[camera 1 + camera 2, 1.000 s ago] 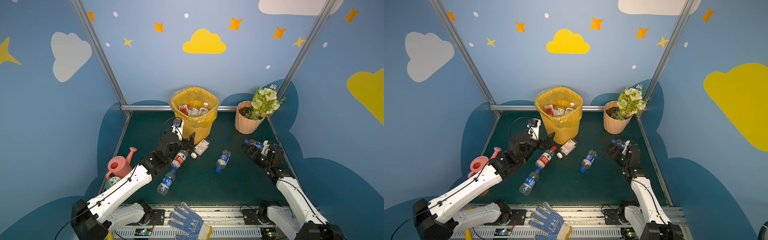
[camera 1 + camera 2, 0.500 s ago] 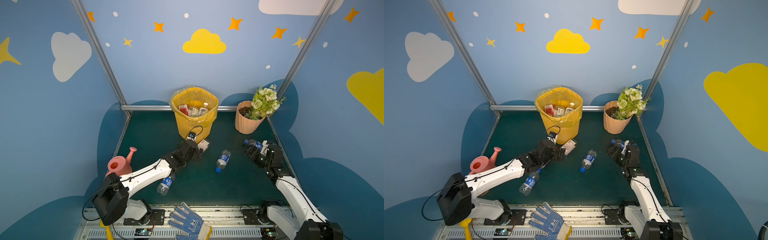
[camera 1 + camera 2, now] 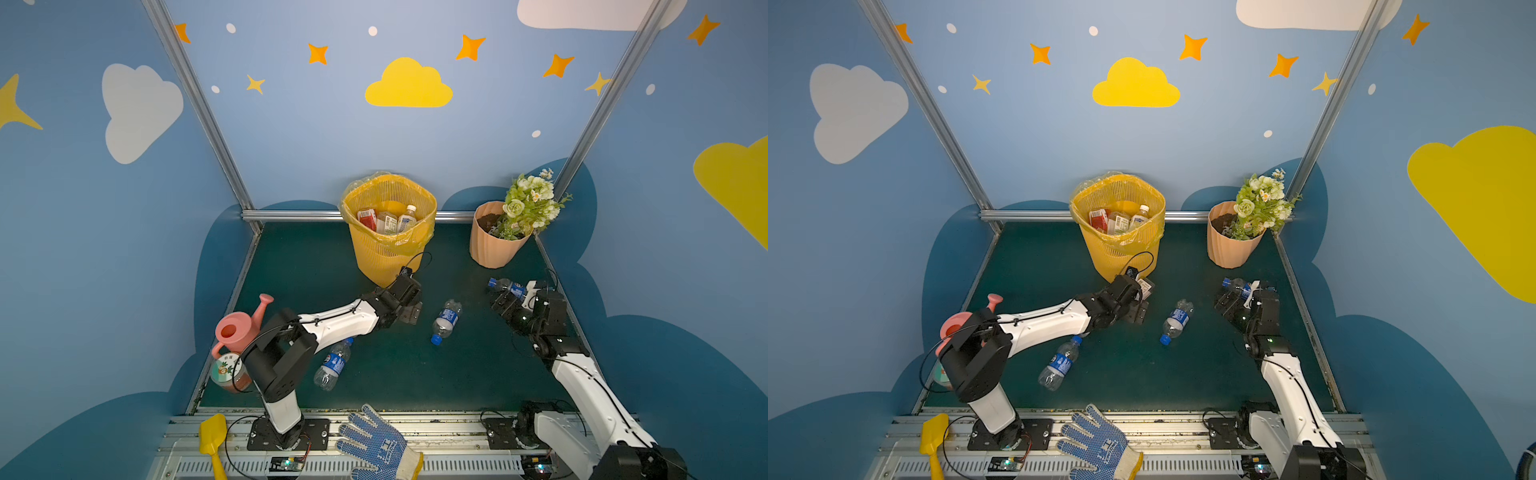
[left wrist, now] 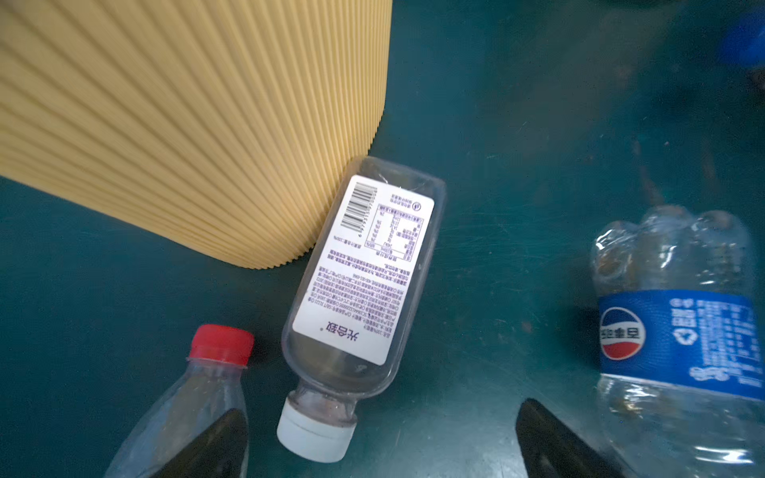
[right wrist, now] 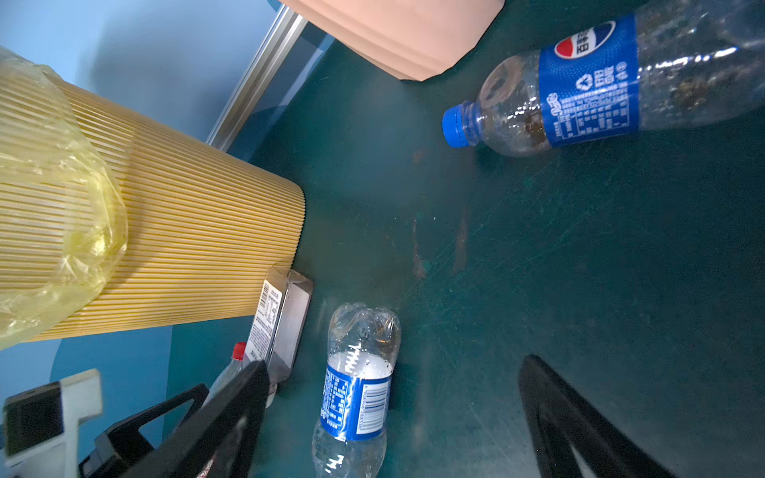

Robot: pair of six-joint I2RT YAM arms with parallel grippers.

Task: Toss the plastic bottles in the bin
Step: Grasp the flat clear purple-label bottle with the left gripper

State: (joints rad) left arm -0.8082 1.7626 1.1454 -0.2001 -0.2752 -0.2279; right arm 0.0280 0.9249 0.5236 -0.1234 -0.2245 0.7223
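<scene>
Between blue cloud-painted walls (image 3: 311, 137), a green mat (image 3: 395, 374).

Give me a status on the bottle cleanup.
Done: several bottles lie in the bin. In hand: nothing; left gripper open at the white-capped bottle, right gripper open. Left: that one, the red-capped bottle and three blue-labelled bottles.

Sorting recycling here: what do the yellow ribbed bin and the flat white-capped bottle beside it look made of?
Tall yellow ribbed bin: matte moulded plastic, judging by its fine even slats. Flat white-capped clear bottle: probably glossy transparent plastic, with see-through walls; its white label looks like matte paper.
</scene>
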